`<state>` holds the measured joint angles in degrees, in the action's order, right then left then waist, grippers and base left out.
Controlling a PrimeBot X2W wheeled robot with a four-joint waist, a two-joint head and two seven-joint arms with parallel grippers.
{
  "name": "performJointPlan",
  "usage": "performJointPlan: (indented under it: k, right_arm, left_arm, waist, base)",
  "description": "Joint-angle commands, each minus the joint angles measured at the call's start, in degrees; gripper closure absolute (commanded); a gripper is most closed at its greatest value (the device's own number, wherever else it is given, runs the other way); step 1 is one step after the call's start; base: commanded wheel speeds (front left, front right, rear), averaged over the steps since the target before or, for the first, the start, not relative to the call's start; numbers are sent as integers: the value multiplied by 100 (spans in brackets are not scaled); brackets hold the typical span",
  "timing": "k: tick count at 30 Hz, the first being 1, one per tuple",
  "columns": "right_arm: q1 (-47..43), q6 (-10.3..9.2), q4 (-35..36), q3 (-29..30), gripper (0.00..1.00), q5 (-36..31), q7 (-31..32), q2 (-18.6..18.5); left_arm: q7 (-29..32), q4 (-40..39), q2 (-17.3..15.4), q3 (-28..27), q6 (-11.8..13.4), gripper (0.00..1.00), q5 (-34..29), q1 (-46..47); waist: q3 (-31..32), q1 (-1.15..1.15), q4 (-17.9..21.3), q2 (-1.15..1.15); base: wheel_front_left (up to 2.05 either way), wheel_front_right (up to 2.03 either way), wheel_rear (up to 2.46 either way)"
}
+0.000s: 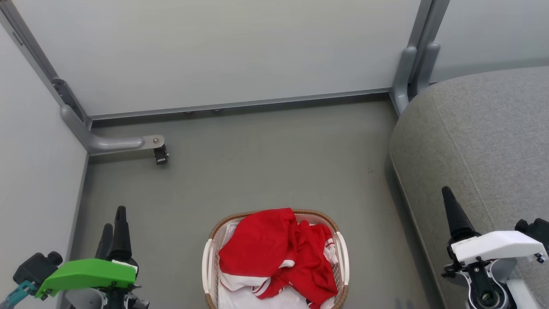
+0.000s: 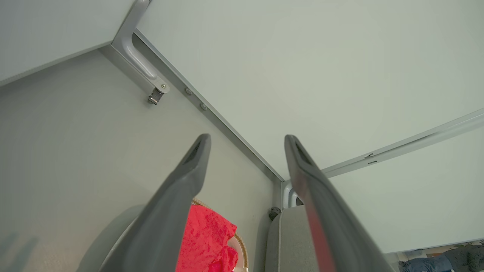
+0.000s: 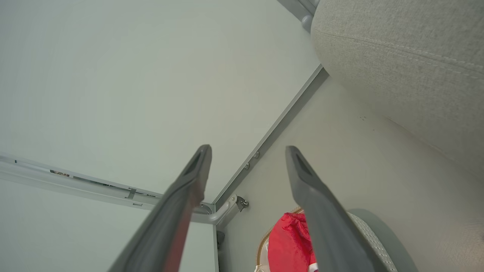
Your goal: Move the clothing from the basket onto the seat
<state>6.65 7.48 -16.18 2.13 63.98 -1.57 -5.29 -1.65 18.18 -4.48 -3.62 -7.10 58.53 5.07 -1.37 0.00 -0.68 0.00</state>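
Holding our left gripper (image 2: 246, 138) released, jaws wide and empty, we have our right gripper (image 3: 247, 148) likewise released and empty beside the seat (image 1: 484, 137). Between them the red clothing (image 1: 266, 249) lies heaped in the basket (image 1: 344, 253), which stands on the floor (image 1: 257, 163) near the seat, not touching it.

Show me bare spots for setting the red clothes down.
Bare: the large light grey fabric seat, right of the oval cream plastic basket; also the grey floor between basket and back wall. Crowded: the basket, heaped with red fabric clothing.
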Motion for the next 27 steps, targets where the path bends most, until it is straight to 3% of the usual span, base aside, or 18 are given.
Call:
performJointPlan:
  k: [1,27]
  right_arm:
    - [158,2,75,-12,0,-166,-50,-72]
    - [186,2,-103,-301,0,-2396,-543,-245]
  left_arm:
    - [-44,-56,-83,19,-27,0,-199,124]
    - [-533,-32,-272,408,21,0,-2373,-16]
  waist:
    - [-1,0,-2,0]
    - [-54,0,-60,0]
  base:
    - [0,0,0]
    - [0,0,0]
